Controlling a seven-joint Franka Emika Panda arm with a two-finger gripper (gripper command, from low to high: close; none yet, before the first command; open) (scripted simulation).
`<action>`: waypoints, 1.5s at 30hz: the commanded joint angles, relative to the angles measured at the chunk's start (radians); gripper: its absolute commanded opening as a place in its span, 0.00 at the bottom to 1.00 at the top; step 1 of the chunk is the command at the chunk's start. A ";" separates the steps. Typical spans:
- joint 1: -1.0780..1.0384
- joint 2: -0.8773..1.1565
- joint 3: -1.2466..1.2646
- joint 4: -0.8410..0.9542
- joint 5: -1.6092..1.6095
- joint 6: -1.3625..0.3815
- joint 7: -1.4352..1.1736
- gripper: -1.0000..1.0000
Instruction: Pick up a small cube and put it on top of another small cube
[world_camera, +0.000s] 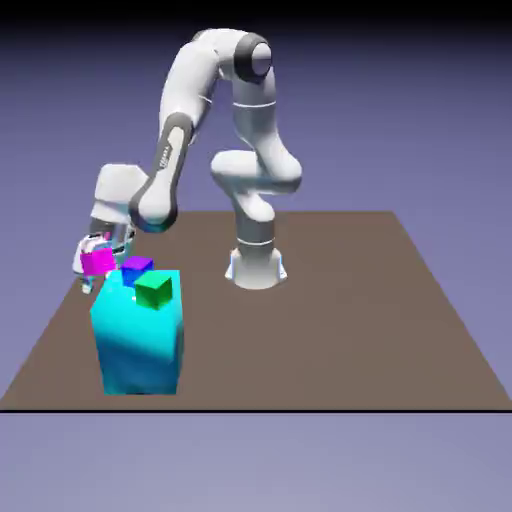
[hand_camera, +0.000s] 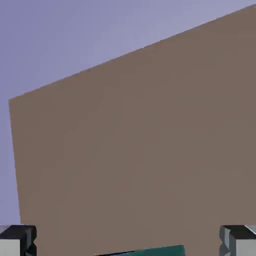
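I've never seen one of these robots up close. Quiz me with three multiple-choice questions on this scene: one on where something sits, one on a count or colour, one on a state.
1. Where is the small green cube?
A. On the big cyan block
B. Beside the robot's base
C. At the table's right edge

2. How many small cubes show in the exterior view?
A. One
B. Three
C. Five

3. How do the gripper jaws stand?
A. Shut on a cube
B. Shut on nothing
C. Open, nothing between them

Answers:
1. A: it rests on the block's top.
2. B: green, the magenta cube and the dark blue cube.
3. C: in the hand view, the fingertips stand far apart over the table.
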 joint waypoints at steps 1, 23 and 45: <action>-0.029 0.003 0.020 -0.008 -0.017 -0.008 0.044 0.50; -0.663 0.039 0.478 -0.162 -0.417 -0.162 1.000 0.50; -0.589 0.145 0.568 -0.130 -0.765 -0.032 1.447 0.00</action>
